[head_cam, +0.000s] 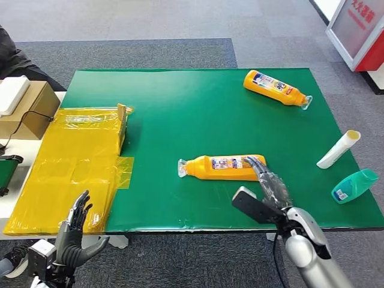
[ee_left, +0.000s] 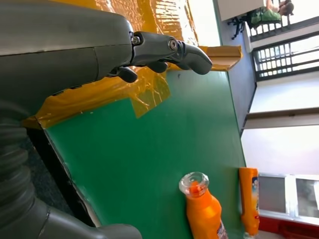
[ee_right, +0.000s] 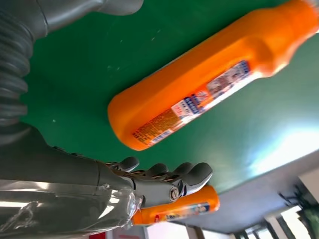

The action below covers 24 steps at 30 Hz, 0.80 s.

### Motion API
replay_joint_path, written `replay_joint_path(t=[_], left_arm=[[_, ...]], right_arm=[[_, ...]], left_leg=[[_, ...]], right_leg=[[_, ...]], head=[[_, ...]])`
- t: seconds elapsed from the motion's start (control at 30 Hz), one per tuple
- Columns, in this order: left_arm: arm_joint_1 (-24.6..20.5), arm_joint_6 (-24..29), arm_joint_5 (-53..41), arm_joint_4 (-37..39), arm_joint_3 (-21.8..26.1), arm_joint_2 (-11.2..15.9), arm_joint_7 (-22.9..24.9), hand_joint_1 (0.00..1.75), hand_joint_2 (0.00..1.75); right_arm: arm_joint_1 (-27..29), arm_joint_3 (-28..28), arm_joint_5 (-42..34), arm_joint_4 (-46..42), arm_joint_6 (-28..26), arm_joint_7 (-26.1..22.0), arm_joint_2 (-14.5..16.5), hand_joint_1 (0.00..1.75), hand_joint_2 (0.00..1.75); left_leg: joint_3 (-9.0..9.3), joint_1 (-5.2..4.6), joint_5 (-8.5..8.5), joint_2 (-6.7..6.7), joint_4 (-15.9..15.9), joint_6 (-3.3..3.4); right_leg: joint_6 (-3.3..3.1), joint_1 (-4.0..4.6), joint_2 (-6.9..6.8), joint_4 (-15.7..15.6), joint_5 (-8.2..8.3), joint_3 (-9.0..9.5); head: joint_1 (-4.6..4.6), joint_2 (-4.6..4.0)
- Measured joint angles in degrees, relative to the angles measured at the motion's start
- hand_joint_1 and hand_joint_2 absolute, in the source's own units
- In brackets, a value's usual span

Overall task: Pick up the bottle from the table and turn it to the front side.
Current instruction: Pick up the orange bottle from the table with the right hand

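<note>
An orange bottle (head_cam: 222, 167) lies on its side on the green table (head_cam: 190, 108), its clear cap (head_cam: 182, 168) pointing left and its label showing. My right hand (head_cam: 267, 186) hovers open at the bottle's base end, fingers stretched over the base and thumb (head_cam: 246, 204) spread toward the table's front edge. In the right wrist view the bottle (ee_right: 211, 84) lies between thumb and fingers (ee_right: 169, 179), with a gap on both sides. My left hand (head_cam: 74, 231) is open at the table's front left edge, its fingers (ee_left: 169, 52) holding nothing. The left wrist view shows the bottle (ee_left: 201, 209) cap-first.
A second orange bottle (head_cam: 273, 88) lies at the far right. A white tube (head_cam: 338, 149) and a teal bottle (head_cam: 354, 185) lie near the right edge. Yellow plastic sheeting (head_cam: 72, 162) covers the left end, beside a cardboard box (head_cam: 27, 108).
</note>
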Motion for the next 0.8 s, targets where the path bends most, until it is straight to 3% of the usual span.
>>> replay_joint_path(t=[0.2, 0.37, 0.53, 0.8], left_arm=[[-0.79, -0.59, 0.1, 0.85, -0.21, 0.18, -0.19, 0.0, 1.75], [-1.76, -5.72, 4.82, 1.71, -0.35, 0.2, -0.27, 0.0, 1.75], [-2.71, -6.91, 5.51, 2.66, -0.55, 0.2, -0.32, 0.0, 1.75], [-3.57, -7.22, 5.67, 4.52, -0.56, 0.21, -0.99, 0.0, 1.75]], right_arm=[[-8.76, 0.63, -0.75, 9.34, 4.26, 2.27, -2.37, 0.0, 1.75], [-15.67, 3.22, -0.45, 17.5, 6.48, 4.43, -2.7, 0.0, 1.75], [-23.53, 6.93, 0.25, 27.19, 9.07, 5.04, -2.54, 0.0, 1.75], [-29.02, 10.86, -3.11, 36.28, 11.83, 4.74, -1.29, 0.0, 1.75]], left_leg=[[-0.02, -0.04, 0.13, -0.03, 0.0, 0.01], [-0.07, -0.03, 0.14, -0.02, 0.0, -0.01], [-0.08, -0.03, 0.21, -0.04, 0.0, 0.03], [-0.1, -0.03, 0.21, -0.08, 0.0, 0.02]], right_leg=[[0.02, -0.02, -0.06, 0.0, 0.05, -0.01], [0.01, -0.02, -0.05, 0.01, 0.05, -0.05], [0.06, -0.02, -0.08, 0.01, 0.09, -0.02], [0.06, -0.02, -0.1, 0.01, 0.08, -0.05]], head=[[-0.01, 0.0], [-0.01, 0.0], [-0.01, 0.0], [-0.01, 0.0]])
